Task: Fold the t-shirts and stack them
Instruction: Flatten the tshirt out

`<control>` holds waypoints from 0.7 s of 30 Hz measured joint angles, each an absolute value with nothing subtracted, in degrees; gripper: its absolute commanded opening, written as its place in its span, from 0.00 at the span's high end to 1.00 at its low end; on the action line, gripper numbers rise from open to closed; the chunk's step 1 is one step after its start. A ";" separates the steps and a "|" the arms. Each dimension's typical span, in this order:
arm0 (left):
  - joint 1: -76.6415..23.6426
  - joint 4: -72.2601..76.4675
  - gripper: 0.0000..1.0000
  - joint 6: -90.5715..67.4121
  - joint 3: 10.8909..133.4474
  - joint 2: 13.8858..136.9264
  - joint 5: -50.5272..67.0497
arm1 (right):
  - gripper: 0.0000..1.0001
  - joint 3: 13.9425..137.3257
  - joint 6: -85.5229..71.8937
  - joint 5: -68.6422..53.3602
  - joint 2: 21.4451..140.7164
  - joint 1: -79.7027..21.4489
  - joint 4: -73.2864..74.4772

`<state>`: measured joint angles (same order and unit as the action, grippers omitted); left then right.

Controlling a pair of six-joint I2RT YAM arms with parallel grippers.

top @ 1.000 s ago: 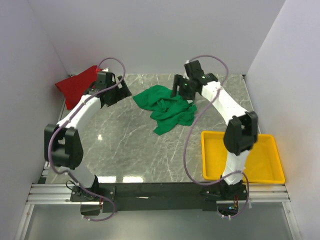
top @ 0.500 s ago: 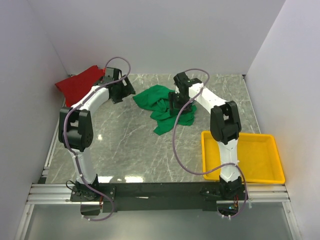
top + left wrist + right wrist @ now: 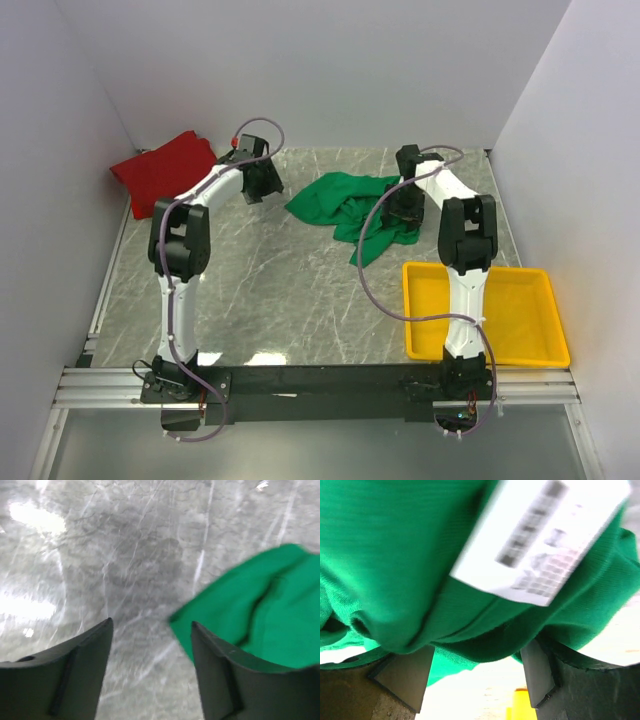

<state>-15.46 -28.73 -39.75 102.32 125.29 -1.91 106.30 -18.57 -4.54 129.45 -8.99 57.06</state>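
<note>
The green t-shirt (image 3: 335, 198) lies crumpled on the marble table, right of centre. My right gripper (image 3: 405, 200) is on its right side. In the right wrist view the green t-shirt (image 3: 395, 555) and its white label (image 3: 545, 540) fill the picture. The cloth sags over the tips of the right gripper (image 3: 477, 652), whose jaws stand apart. My left gripper (image 3: 265, 188) is just left of the shirt. In the left wrist view it (image 3: 151, 625) is open over bare marble, with the green t-shirt's corner (image 3: 260, 605) by its right finger. The red t-shirt (image 3: 160, 170) lies bunched at the far left, untouched.
A yellow tray (image 3: 408, 310) stands at the near right beside the right arm's base, and a sliver of the yellow tray (image 3: 517, 705) shows under the cloth. White walls close in the table on three sides.
The green shirt has slid to the right along with the right gripper. The left gripper has swung right from beside the red shirt to the green shirt's left corner, its jaws somewhat narrower.
</note>
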 measured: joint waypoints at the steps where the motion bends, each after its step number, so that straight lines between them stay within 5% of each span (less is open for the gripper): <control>1: -15.55 -29.30 0.38 -39.75 103.46 126.61 -2.02 | 0.27 106.30 -18.68 -4.45 129.45 -8.51 57.14; 21: -19.46 -27.44 0.44 -39.07 104.29 130.47 1.67 | 0.28 103.33 -19.70 -5.21 128.16 -9.76 54.92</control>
